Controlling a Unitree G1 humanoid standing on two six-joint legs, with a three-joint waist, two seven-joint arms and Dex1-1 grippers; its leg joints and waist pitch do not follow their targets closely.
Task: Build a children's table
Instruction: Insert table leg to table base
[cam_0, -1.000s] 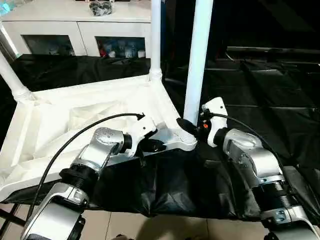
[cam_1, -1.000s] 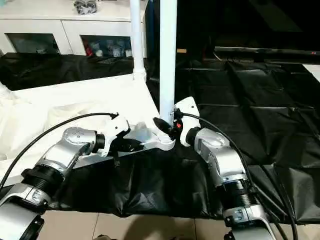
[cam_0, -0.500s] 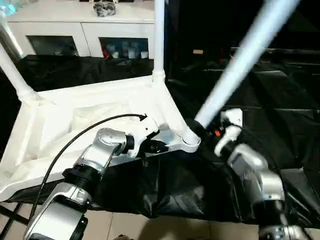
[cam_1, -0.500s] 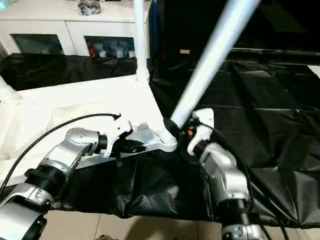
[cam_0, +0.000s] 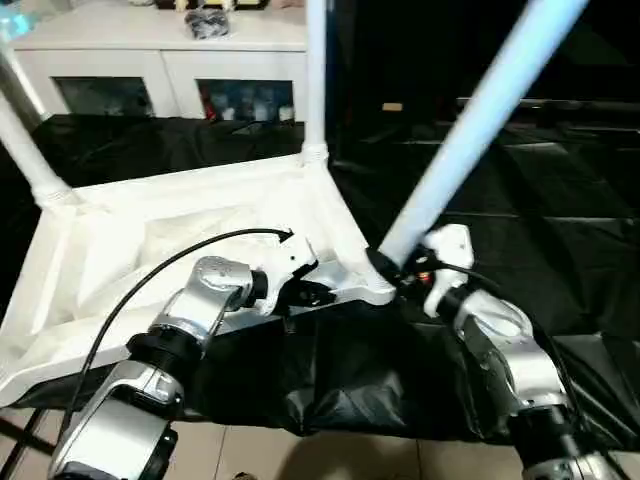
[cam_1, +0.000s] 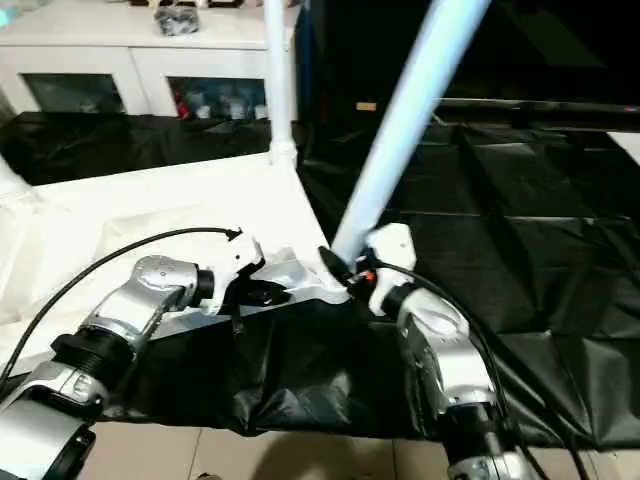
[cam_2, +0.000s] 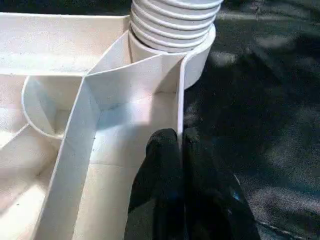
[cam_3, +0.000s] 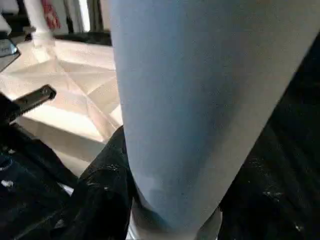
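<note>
Children's table top (cam_0: 150, 240) rim pinched by left fingers (cam_2: 165, 165); right fingers (cam_0: 385, 265) clamp the tilted leg (cam_0: 470, 120)

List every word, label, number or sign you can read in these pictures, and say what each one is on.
None can be read.
The table top, its legs and both pincers carry no print.
The things behind the cabinet's glass doors are too small and blurred to read.

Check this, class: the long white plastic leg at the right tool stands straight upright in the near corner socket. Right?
Not upright. In the left eye view the long white plastic leg leans steeply toward the robot's right, its foot in the near corner socket by the right tool.
</note>
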